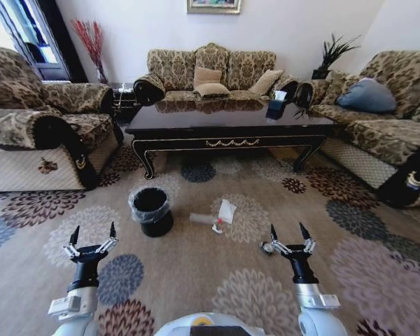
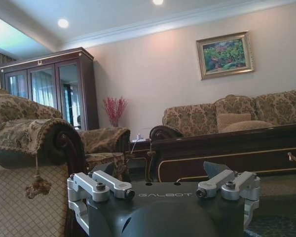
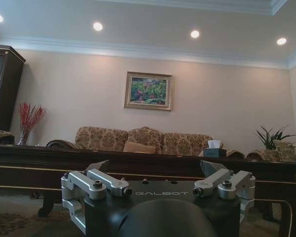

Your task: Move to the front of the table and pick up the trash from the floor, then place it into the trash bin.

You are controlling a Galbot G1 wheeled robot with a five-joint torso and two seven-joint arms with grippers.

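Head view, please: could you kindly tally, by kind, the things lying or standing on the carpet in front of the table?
Trash bin: 1
Clear plastic bottle: 1
White paper piece: 1
Small scrap: 2
Total: 5

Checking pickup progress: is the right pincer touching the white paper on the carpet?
Apart. The head view shows the right pincer open, with bare carpet between it and the paper.
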